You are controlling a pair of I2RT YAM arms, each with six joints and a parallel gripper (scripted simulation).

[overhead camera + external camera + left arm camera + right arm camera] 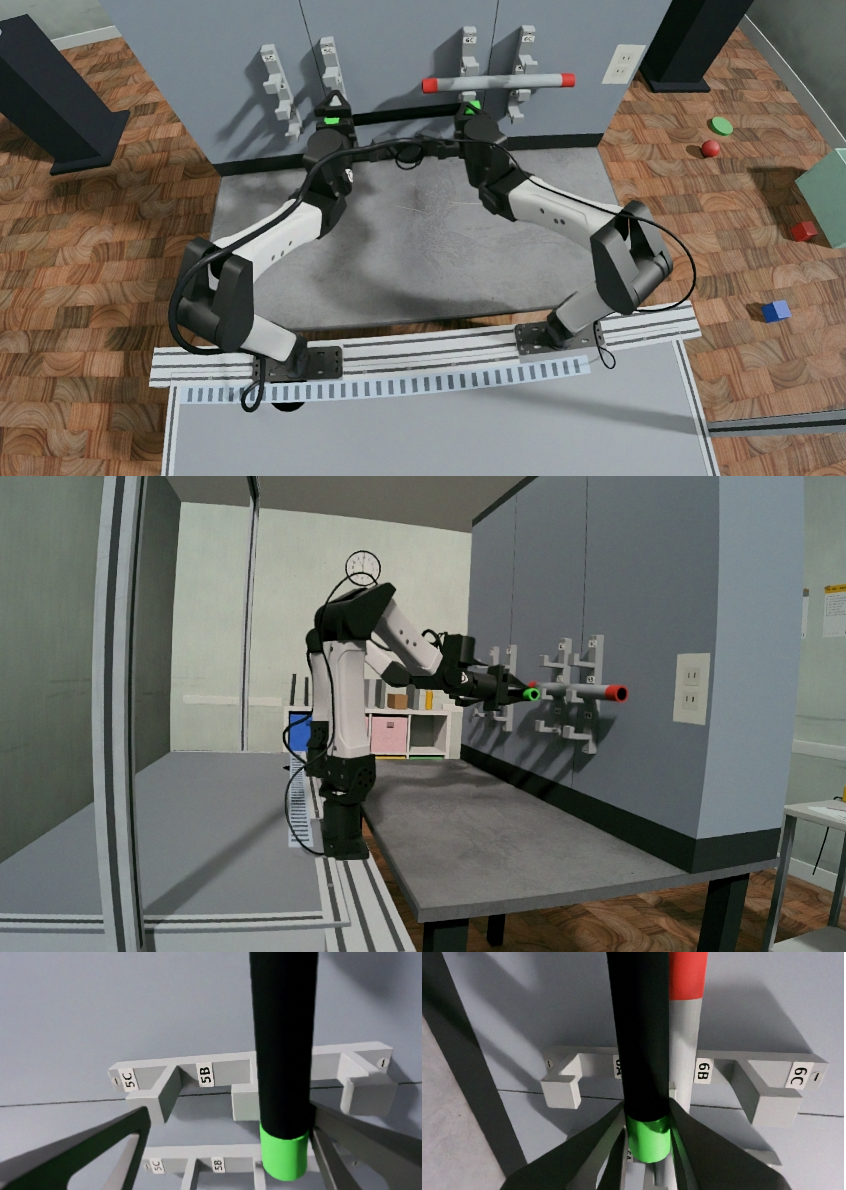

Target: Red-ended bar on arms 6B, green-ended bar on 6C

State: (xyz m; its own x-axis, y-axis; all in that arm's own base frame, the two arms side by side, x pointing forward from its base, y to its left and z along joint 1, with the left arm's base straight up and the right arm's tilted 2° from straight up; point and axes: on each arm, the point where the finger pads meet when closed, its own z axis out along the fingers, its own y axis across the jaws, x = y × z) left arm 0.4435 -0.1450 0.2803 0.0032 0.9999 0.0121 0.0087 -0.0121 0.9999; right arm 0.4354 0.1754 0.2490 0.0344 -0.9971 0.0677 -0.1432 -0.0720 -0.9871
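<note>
The red-ended bar (498, 82) (594, 692) (684, 1044) lies level across the two rack arms just below the 6B labels (703, 1071), with its middle between them. The black bar with green ends (408, 112) (285, 1042) (642, 1042) is held in the air in front of the wall. My right gripper (470, 107) (647, 1107) is shut on it near one green end, in front of the red-ended bar. My left gripper (335, 103) (223, 1111) is open around the other end, the bar close to one finger. The upper arm labelled 6C (777, 1108) bears nothing.
A second rack (278, 88) (160, 1094), with labels 5C and 5B visible, is on the wall in front of my left gripper. The grey table (425, 248) (502, 837) lies below both arms. A wall outlet (623, 63) is to the right of the 6 rack.
</note>
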